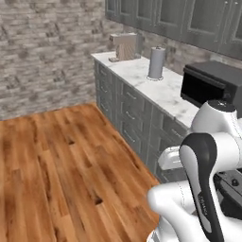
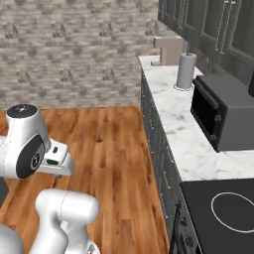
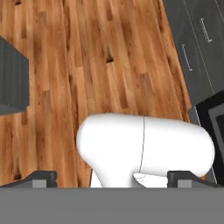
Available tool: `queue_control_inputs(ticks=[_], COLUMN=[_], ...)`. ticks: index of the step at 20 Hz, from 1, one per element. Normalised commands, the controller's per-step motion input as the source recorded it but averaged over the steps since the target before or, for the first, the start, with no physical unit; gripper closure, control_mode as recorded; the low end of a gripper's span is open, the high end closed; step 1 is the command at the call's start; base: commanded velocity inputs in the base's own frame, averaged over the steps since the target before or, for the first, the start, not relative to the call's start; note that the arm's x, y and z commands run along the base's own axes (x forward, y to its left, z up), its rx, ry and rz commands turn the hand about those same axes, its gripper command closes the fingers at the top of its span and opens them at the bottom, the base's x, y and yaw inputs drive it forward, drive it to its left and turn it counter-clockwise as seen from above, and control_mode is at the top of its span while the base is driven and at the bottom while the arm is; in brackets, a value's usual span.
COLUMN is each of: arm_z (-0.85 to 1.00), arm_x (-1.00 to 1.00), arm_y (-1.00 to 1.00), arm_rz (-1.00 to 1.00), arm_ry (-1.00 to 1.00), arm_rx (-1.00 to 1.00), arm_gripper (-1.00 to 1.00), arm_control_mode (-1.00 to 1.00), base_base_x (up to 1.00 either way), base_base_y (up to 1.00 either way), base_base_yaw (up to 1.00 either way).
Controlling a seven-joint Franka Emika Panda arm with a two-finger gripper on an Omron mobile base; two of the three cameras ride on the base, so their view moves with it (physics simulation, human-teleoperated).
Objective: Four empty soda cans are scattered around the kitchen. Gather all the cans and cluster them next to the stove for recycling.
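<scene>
Gripper [image 3: 112,178] jaws stand wide apart, holding nothing, above wood floor [image 3: 87,65]. Stove [image 2: 223,213] adjoins marble counter [image 2: 173,114] beside microwave [image 2: 223,114].

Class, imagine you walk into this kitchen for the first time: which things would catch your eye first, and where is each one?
The black microwave stands out on the white marble counter, which runs along the grey cabinets toward the brick wall. Beyond it a grey paper towel roll stands upright, with a tan coffee machine at the counter's far end. Nearest, the black stove shows a white ring burner, beside the warm wooden floor.
</scene>
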Motion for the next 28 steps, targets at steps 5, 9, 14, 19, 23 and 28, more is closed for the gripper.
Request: queue_control_inputs(ticks=[5,9,14,19,23,28], arm_z=[0.00,0.00,0.00,0.00,0.00,0.00], arm_x=[0.00,0.00,0.00,0.00,0.00,0.00], arm_y=[0.00,0.00,0.00,0.00,0.00,0.00], arm_rz=[0.00,0.00,0.00,0.00,0.00,0.00], arm_ry=[0.00,0.00,0.00,0.00,0.00,0.00], arm_rx=[0.00,0.00,0.00,0.00,0.00,0.00], arm_gripper=[-1.00,-1.00,-1.00,-1.00,-1.00,-1.00], arm_control_mode=[1.00,1.00,1.00,1.00,1.00,1.00], base_base_x=[0.77,0.62,0.49,0.38,0.50,0.61], base_base_y=[0.02,0.03,0.00,0.00,0.00,-0.11], base_base_yaw=[0.30,0.33,0.35,0.38,0.38,0.41])
